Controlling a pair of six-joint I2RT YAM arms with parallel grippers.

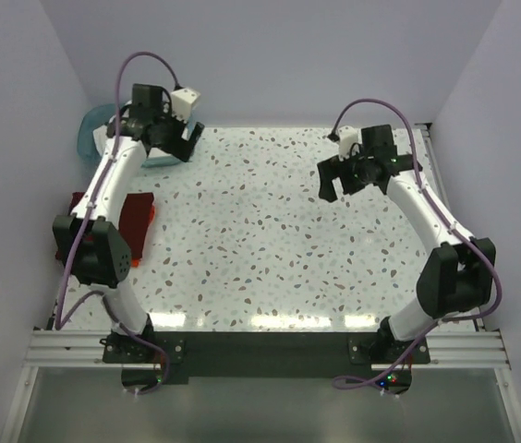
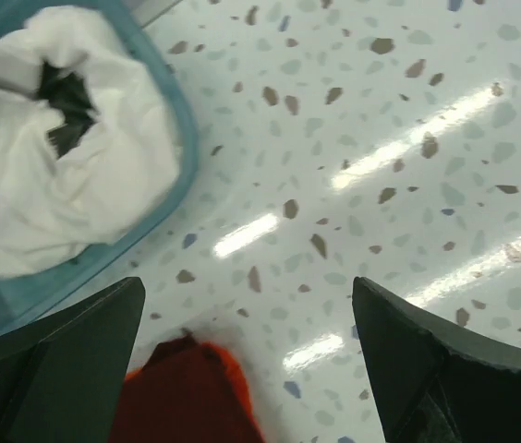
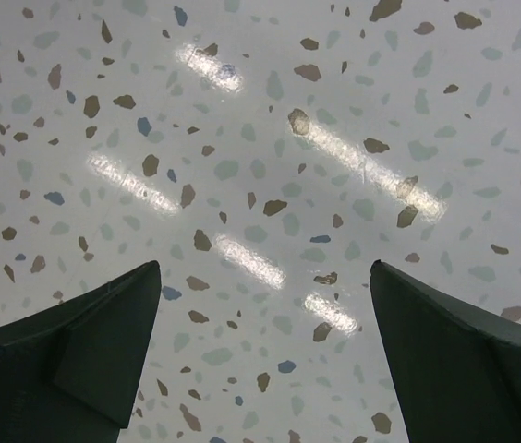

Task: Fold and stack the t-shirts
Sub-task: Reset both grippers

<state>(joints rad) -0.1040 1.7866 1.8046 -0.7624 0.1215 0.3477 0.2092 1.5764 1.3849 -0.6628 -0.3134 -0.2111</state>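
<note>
A white t-shirt with black print lies crumpled in the teal basket at the far left. A folded dark maroon t-shirt lies on the orange-red one at the table's left edge, partly under the left arm. Both show at the bottom of the left wrist view, maroon over orange-red. My left gripper is open and empty, high up beside the basket. My right gripper is open and empty above bare table at the right.
The speckled table is bounded by white walls on the left, back and right. The basket stands in the far left corner. The arm bases sit on a rail at the near edge.
</note>
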